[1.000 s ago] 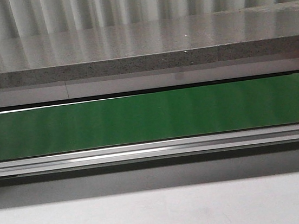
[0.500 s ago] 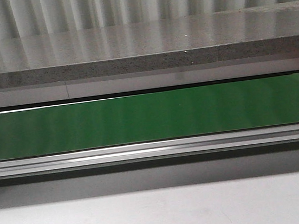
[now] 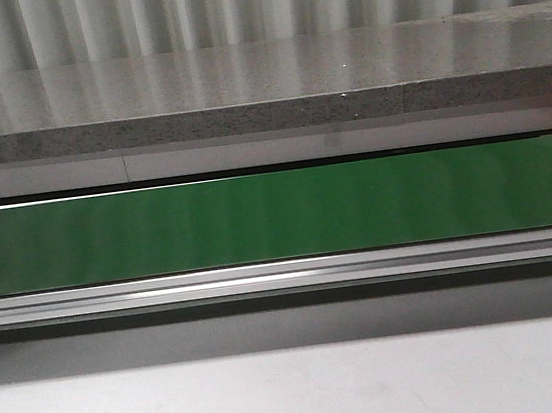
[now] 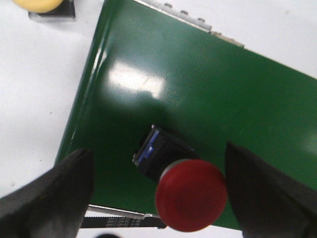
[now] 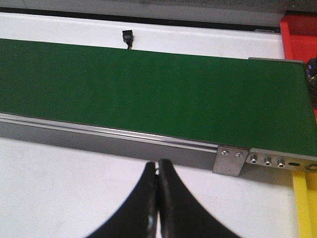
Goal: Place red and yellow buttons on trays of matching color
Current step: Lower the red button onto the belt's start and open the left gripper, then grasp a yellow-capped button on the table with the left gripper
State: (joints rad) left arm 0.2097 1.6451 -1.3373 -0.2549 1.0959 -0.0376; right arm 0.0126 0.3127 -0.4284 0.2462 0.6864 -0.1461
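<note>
1. Left gripper (image 4: pixel 157 198) has its fingers (image 4: pixel 49 198) spread wide, holding nothing. The red button (image 4: pixel 190 195) sits between them, with clear space on the left side only.
2. That red button rests on the green belt (image 4: pixel 198 99), near the belt's edge. Its black base (image 4: pixel 157 153), with a bit of blue on it, stands upright on the belt, so the red cap faces the camera.
3. A yellow button (image 4: pixel 38 5) shows only partly at the edge of the left wrist view. It's on the white worktop (image 4: pixel 34 89), off the belt and well apart from the red one.
4. Right gripper (image 5: pixel 157 198) has its fingers pressed together with nothing in them, hanging over the white worktop on the near side of the belt.
5. In the right wrist view there's a red tray (image 5: pixel 298 37) past the belt's end, only a corner visible, and a yellow strip (image 5: pixel 303 203) on the near side.
6. The front view only shows bare belt (image 3: pixel 277 216), no buttons or arms.
</note>
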